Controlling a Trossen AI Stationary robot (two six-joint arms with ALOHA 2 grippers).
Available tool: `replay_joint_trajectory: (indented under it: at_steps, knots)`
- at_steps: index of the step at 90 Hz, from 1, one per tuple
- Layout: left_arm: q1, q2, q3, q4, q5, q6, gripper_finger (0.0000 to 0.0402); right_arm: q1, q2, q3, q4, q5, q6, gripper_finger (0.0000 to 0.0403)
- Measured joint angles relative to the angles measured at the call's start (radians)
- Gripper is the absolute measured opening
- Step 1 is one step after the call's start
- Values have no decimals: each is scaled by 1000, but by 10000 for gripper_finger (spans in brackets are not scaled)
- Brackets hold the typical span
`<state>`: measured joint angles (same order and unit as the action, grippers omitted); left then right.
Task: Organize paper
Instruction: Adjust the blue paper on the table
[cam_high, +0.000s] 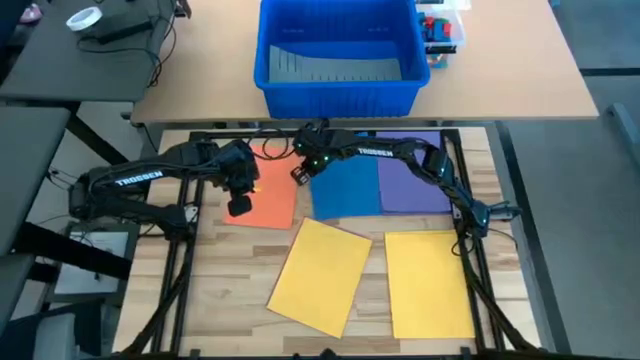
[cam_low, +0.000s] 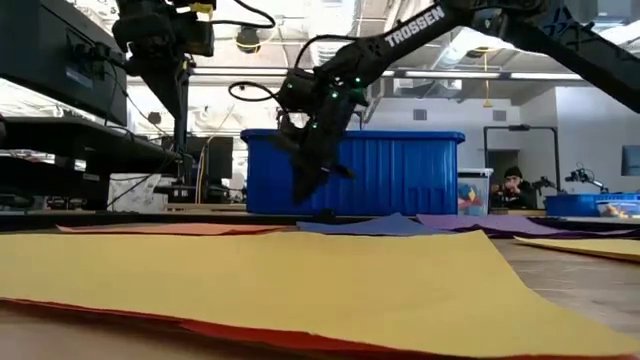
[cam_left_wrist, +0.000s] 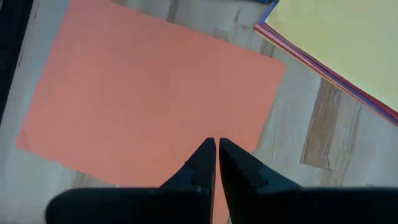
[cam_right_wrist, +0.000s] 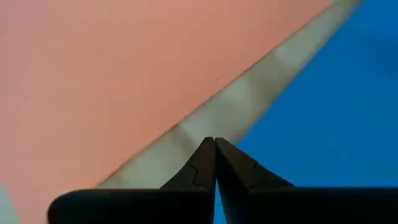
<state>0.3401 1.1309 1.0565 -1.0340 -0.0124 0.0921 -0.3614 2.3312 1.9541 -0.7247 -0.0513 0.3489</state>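
Right pincer (cam_high: 299, 174), pressed together and empty, is low over the bare desk (cam_right_wrist: 205, 121) strip between orange sheet (cam_high: 268, 200) and blue sheet (cam_high: 345, 188). Left pincer (cam_high: 240, 206), also pressed together, hovers over the orange sheet.

Black arms (cam_high: 150, 185), white TROSSEN lettering, green LEDs

Paper — orange (cam_high: 272, 203), blue (cam_high: 345, 188), purple (cam_high: 412, 180), yellow (cam_high: 322, 274) — before a blue bin (cam_high: 338, 48).
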Motion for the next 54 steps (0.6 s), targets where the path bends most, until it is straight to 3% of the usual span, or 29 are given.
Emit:
replay_joint_trajectory:
  at_steps: [34,54]
  knots:
    - [0,0,0,-7,0,-12,6,-35,-24,1,-3,-3,-662,0]
    - [0,0,0,-2,0,-61,6,-88,-21,1,95,-18,-732,0]
